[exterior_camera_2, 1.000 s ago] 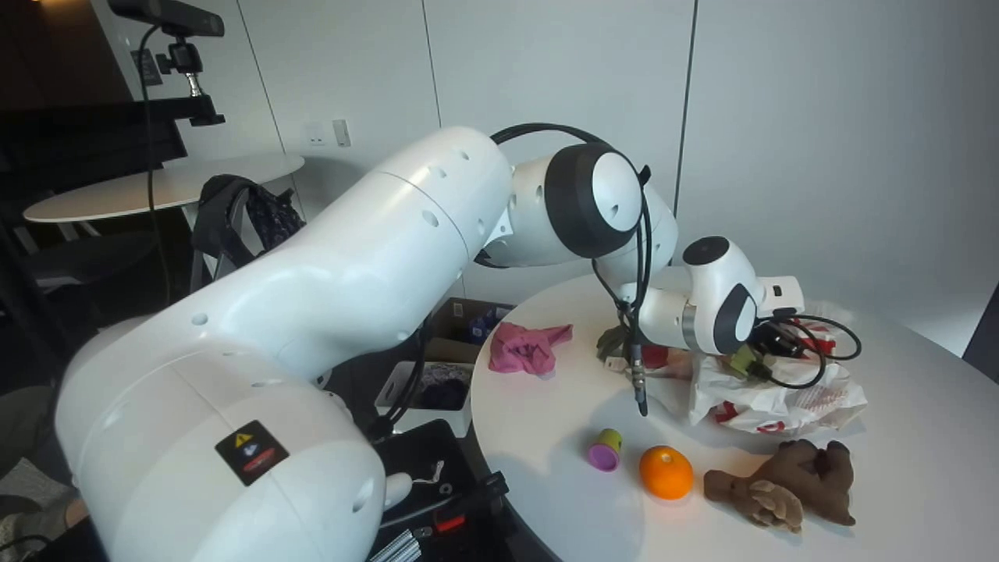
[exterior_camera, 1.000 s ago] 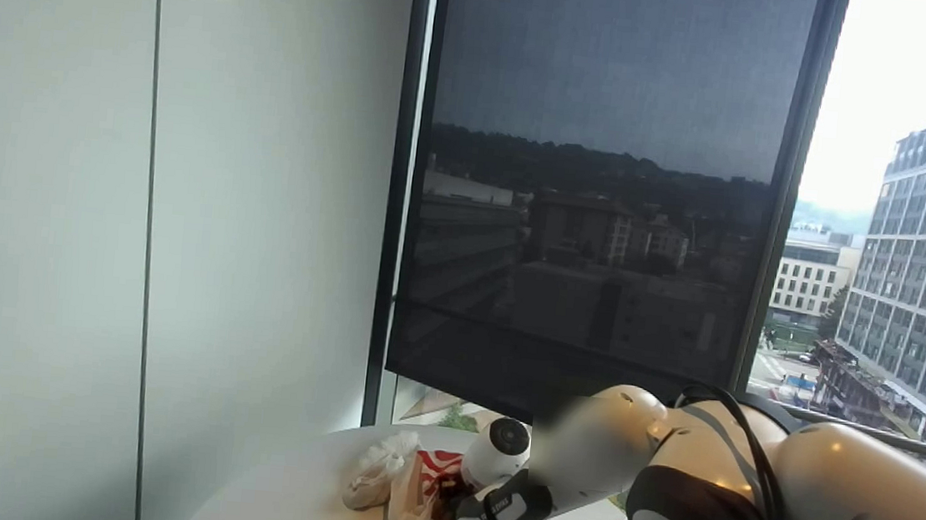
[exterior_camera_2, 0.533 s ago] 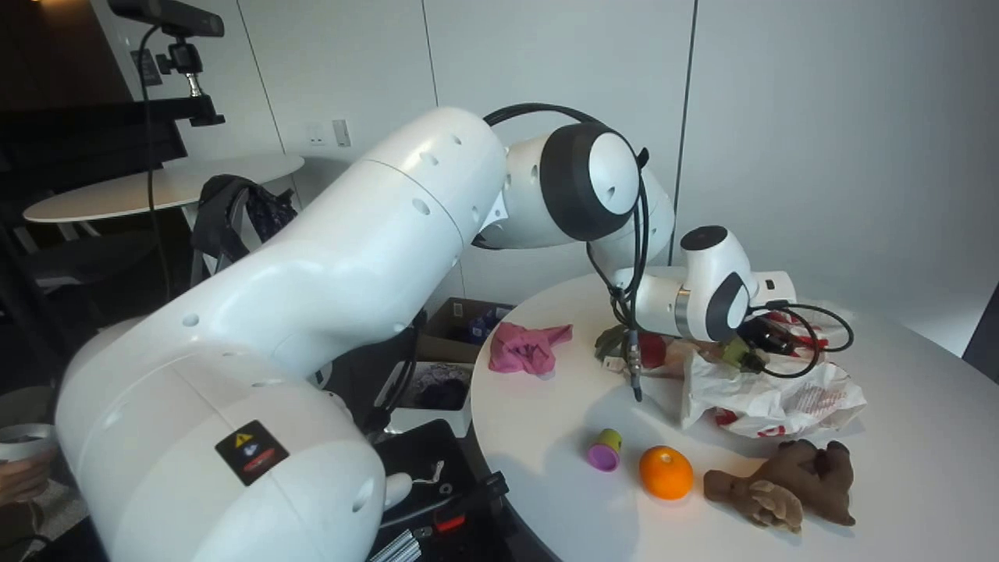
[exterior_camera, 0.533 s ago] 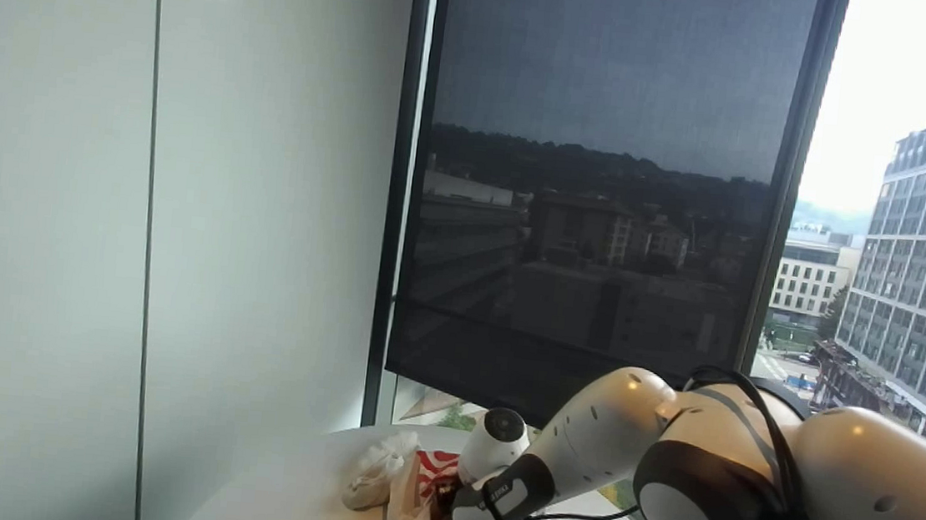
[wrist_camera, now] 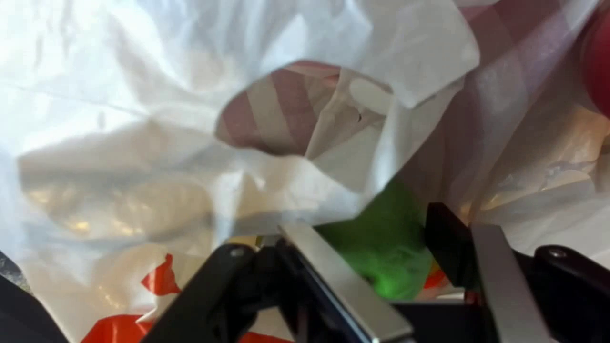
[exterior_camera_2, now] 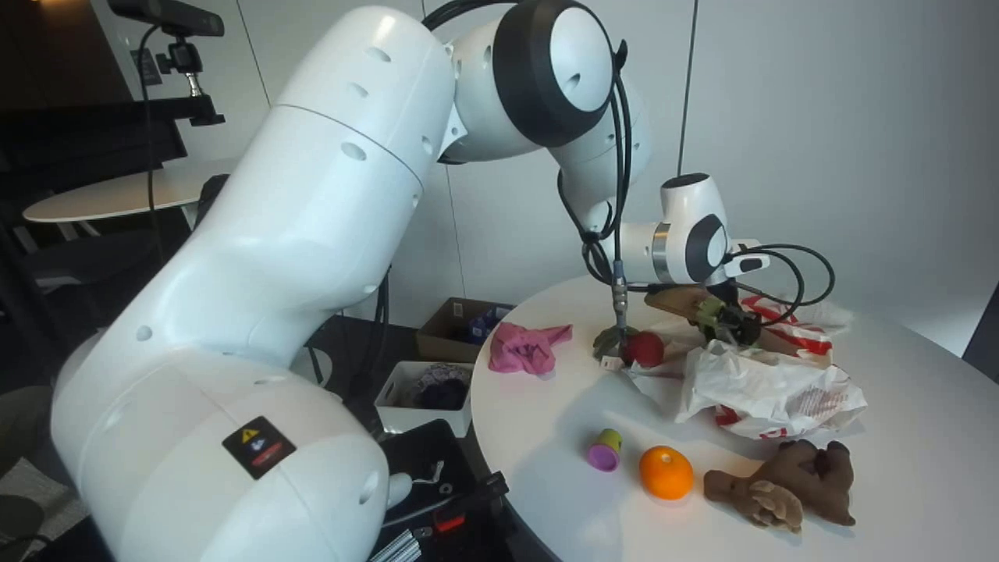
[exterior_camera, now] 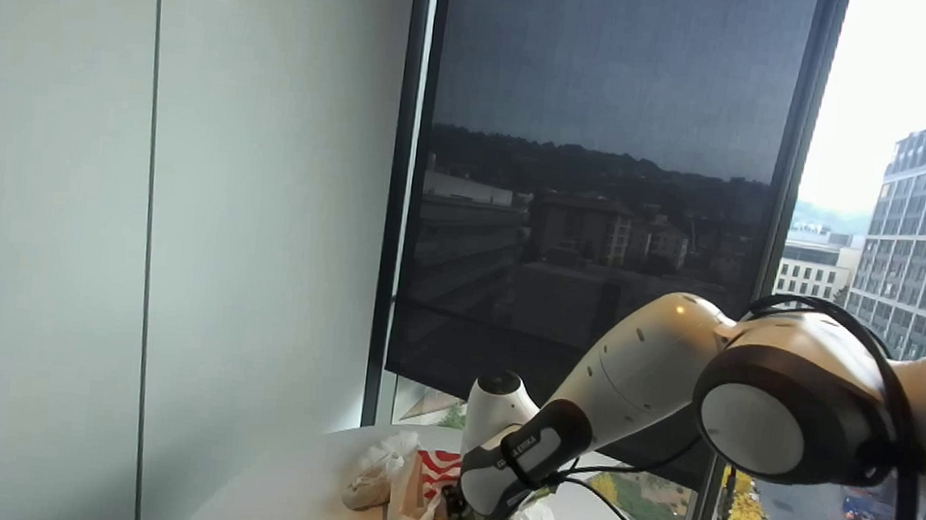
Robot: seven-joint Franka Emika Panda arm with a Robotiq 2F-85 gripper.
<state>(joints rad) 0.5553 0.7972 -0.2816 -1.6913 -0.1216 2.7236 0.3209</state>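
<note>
In the wrist view we see the claw (wrist_camera: 371, 231) clenched on a green thing (wrist_camera: 393, 257), held between its tips and too blurred for us to name. Below and around the claw spreads a white plastic bag (exterior_camera_2: 769, 390) with red print, on the round desk (exterior_camera_2: 921, 437). In an exterior view we find a round red thing (exterior_camera_2: 645, 349) near the claw, beside the bag, and a pink cloth (exterior_camera_2: 524, 347) farther off on that side. Well apart from the claw lie an orange (exterior_camera_2: 666, 472), a small tub (exterior_camera_2: 605, 450) and a brown plush toy (exterior_camera_2: 808, 478).

Arm (exterior_camera_2: 335, 179) arched, wrist (exterior_camera_2: 698, 226) hung low (fingers (wrist_camera: 345, 281) clamped partway apart)
</note>
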